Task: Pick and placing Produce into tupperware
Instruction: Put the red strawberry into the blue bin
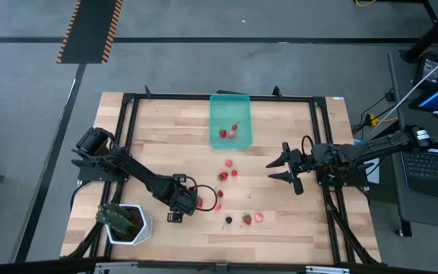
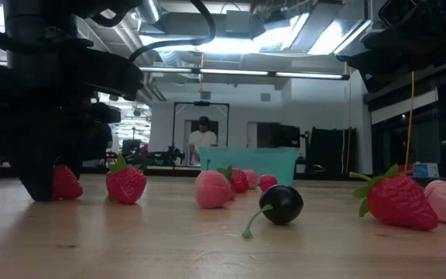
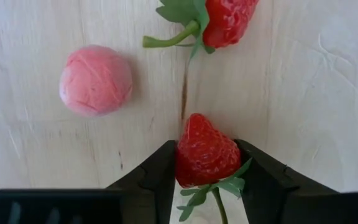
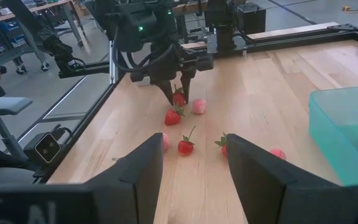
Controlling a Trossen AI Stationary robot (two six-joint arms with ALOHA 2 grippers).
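Note:
My left gripper stands low over the near-left part of the table, shut on a red strawberry with a green top. Loose fruits lie around it: a pink one, another strawberry, a dark berry, and more toward the table's middle. The teal tupperware sits at the far middle with two or three fruits inside. My right gripper hovers open at the right, pointing left, holding nothing. My left gripper pinches the strawberry's sides between its two fingers, one on each flank of the red body. The fingers come from above, pointing down. The strawberry lies at table level, seemingly resting on the wood.
A white pot with a green plant stands at the near-left corner, close in front of my left arm. A black frame runs round the table top. A person stands far off in the room beyond.

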